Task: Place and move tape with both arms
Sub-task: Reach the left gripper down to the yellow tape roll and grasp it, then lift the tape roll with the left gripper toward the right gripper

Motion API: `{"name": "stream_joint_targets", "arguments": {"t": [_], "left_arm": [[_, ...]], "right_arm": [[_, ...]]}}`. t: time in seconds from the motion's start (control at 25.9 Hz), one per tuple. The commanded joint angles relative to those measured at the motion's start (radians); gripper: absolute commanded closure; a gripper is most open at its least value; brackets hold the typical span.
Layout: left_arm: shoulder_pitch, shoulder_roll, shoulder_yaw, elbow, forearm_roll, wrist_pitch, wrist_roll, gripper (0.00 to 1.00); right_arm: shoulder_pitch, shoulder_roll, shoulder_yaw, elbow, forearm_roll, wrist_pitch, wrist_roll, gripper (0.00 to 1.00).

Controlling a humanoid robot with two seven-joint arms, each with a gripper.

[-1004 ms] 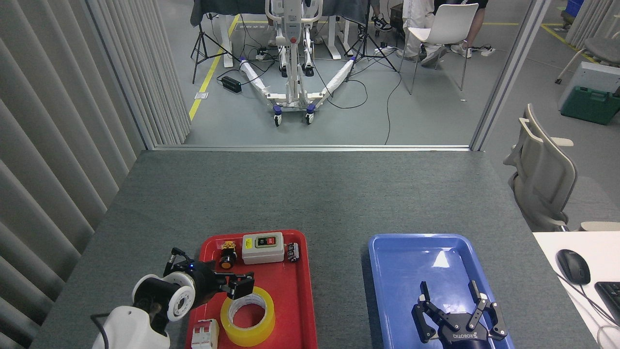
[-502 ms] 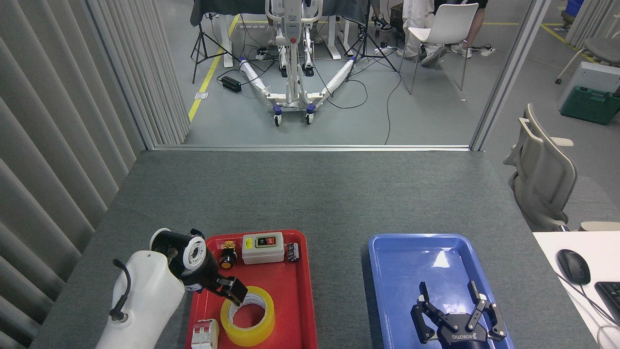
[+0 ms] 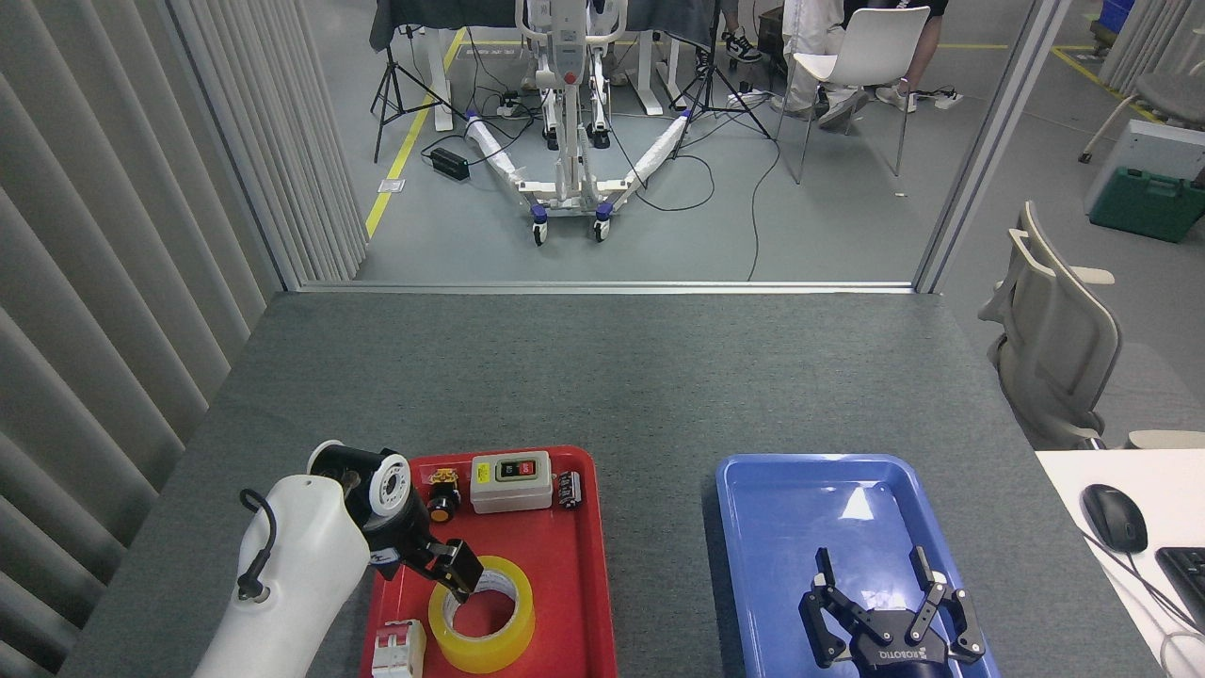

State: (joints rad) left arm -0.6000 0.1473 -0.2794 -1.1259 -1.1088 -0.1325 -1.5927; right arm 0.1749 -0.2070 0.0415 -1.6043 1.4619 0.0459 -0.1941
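Note:
The tape (image 3: 482,654), a yellow roll with a white core, lies flat at the near end of the red tray (image 3: 586,565). My left arm comes in from the lower left. Its black left gripper (image 3: 458,571) points down at the far-left rim of the roll, with the fingertips at the edge of the core hole. Its fingers stand open. My right gripper (image 3: 872,576) hovers low over the near part of the blue tray (image 3: 753,518), with its fingers spread and nothing between them.
The red tray also holds a beige switch box (image 3: 509,481), an orange push button (image 3: 439,506), a small black part (image 3: 568,490) and a white breaker (image 3: 397,650). A mouse (image 3: 1114,518) and a keyboard (image 3: 1188,573) lie on the white desk at the right.
My left arm has swung its elbow up and tipped the gripper down from beside the tape onto its far-left rim. The right gripper has not moved.

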Motion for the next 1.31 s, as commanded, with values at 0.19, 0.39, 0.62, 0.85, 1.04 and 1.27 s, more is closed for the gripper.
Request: {"name": "stream_joint_targets", "arguments": {"t": [0.19,0.39,0.62,0.85,1.04,1.27], "left_arm": [[-0.009,-0.038,-0.007,0.084,-0.008,-0.002,0.109,0.17],[-0.015,-0.048,-0.038,0.127,-0.031,-0.002,0.143,0.42],[-0.015,-0.040,-0.043,0.127,-0.036,-0.004,0.157,1.00],[-0.018,-0.041,-0.037,0.031,-0.022,-0.170,0.174,1.00],[-0.017,-0.049,-0.038,-0.258,0.225,-0.438,0.192,1.00],[-0.007,-0.193,0.049,0.024,0.624,-0.653,0.286,1.00]], "right_arm": [[0.000,0.000,0.001,0.001,0.000,0.000,0.004,0.00],[0.000,0.000,0.001,0.001,0.001,0.000,-0.002,0.00],[0.008,0.001,0.001,0.000,0.001,0.000,-0.012,0.00],[0.009,0.001,0.001,0.000,0.003,-0.001,-0.036,0.00],[0.029,0.004,0.001,-0.005,0.028,-0.008,-0.039,0.00],[0.078,-0.032,-0.045,-0.020,0.024,-0.221,-0.220,0.00]]}}
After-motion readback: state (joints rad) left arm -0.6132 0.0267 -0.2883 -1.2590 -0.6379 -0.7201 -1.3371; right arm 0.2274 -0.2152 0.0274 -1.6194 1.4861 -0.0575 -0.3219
